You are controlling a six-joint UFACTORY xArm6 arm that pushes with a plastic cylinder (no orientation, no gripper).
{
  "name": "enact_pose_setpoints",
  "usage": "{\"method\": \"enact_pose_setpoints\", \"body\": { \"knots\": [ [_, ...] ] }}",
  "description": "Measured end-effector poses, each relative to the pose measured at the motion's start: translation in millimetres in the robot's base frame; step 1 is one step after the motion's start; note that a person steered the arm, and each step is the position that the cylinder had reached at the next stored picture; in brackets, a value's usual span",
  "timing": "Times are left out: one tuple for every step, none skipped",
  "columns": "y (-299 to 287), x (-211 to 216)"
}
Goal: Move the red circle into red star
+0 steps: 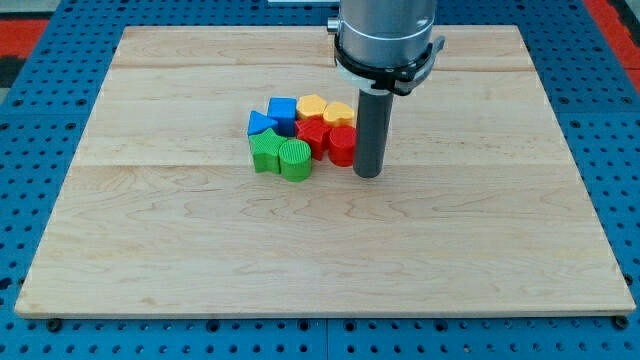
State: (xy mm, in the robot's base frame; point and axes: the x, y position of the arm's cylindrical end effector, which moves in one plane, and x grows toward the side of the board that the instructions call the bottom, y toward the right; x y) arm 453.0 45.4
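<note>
My tip (367, 174) beside red circle (342, 146), which is seemingly touching red star (315, 134)

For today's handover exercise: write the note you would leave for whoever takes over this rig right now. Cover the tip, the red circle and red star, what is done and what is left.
My tip: down on the wooden board, just at the view's right of the red circle, close to or touching it.
Red circle: right end of the block cluster, against the red star on its left.
Done: circle appears already pushed up to the star.
Left: confirm contact; a slight push toward the view's left if any gap remains.
</note>
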Motion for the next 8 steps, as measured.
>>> {"method": "enact_pose_setpoints", "body": {
  "knots": [
    [-25.0,-6.4],
    [-36.9,-6.6],
    [-25.0,-3.1],
    [8.5,-15.9],
    [27.1,-47.5],
    [33.9,-75.4],
    [34.2,-85.2],
    [33.0,-85.2]
  ]
}}
